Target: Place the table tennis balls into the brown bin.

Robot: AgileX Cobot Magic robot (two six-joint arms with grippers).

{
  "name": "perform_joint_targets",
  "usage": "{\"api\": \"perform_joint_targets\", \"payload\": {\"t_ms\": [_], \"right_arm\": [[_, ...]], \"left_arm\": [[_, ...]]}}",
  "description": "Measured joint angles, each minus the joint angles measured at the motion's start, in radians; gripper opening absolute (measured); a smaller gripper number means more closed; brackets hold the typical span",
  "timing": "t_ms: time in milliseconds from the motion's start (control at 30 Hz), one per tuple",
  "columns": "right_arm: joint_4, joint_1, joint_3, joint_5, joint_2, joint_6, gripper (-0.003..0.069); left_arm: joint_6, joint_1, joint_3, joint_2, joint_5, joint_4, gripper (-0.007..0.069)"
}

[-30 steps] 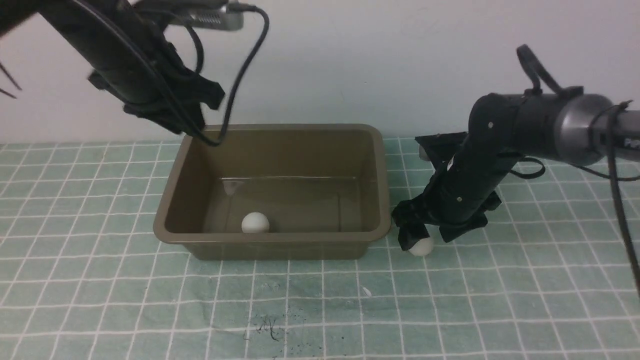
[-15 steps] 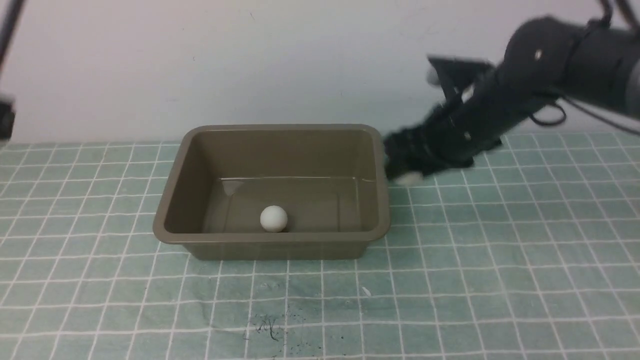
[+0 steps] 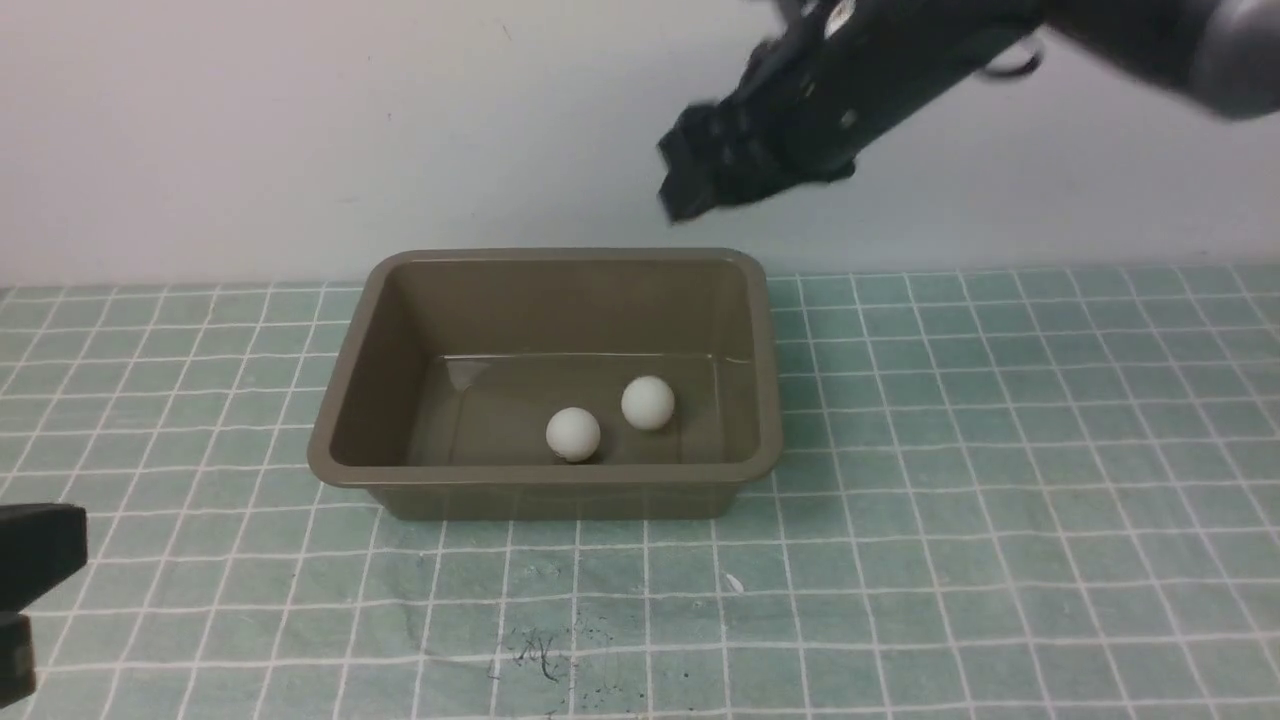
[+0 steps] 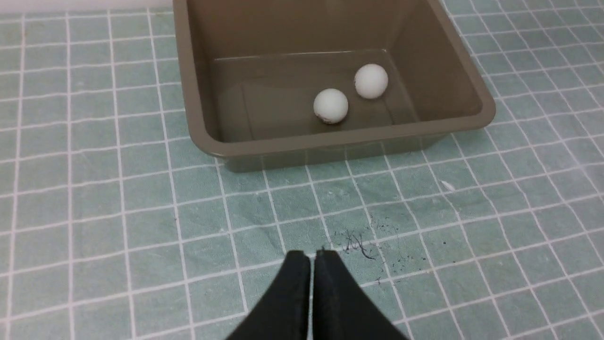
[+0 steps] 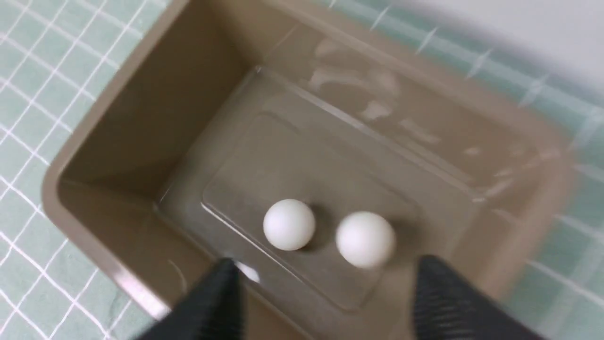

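Observation:
The brown bin (image 3: pixel 545 478) stands in the middle of the green checked cloth. Two white table tennis balls (image 3: pixel 573 434) (image 3: pixel 648 402) are inside it, close together towards its right half. My right gripper (image 3: pixel 690 195) hangs high above the bin's far right corner. In the right wrist view it (image 5: pixel 325 274) is open and holds nothing, with both balls (image 5: pixel 289 224) (image 5: pixel 365 238) far below on the bin's glossy bottom. My left gripper (image 4: pixel 311 257) is shut and empty, high over the cloth in front of the bin (image 4: pixel 330 141), well short of it.
A black part of the left arm (image 3: pixel 35 555) shows at the front view's lower left edge. Dark scribble marks (image 3: pixel 530 655) lie on the cloth in front of the bin. A pale wall rises behind the table.
The right gripper lifted a ball from the cloth right of the bin, swung up over the bin and opened; that ball is now inside. The left arm withdrew to the lower left and shut.

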Motion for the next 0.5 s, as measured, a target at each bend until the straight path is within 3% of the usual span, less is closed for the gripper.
{"api": "perform_joint_targets", "payload": {"t_ms": [67, 133, 300, 467, 500], "right_arm": [[-0.061, 0.000, -0.001, 0.047, -0.107, 0.038, 0.0137], [-0.096, 0.000, 0.012, 0.083, -0.252, 0.071, 0.0034], [-0.148, 0.000, 0.207, 0.034, -0.588, 0.102, -0.0011], [-0.233, 0.000, 0.532, -0.127, -0.941, 0.165, -0.0013], [-0.281, 0.000, 0.676, -0.207, -1.082, 0.203, -0.0013]], "left_arm": [[0.000, 0.000, 0.000, 0.007, -0.001, -0.001, -0.0005], [0.000, 0.000, 0.001, 0.013, -0.007, -0.005, -0.0005], [0.000, 0.000, 0.010, 0.014, -0.093, -0.017, -0.0005], [0.001, 0.000, 0.030, 0.014, -0.201, -0.073, -0.0005], [0.006, 0.000, 0.037, 0.014, -0.221, -0.088, -0.0005]]}}
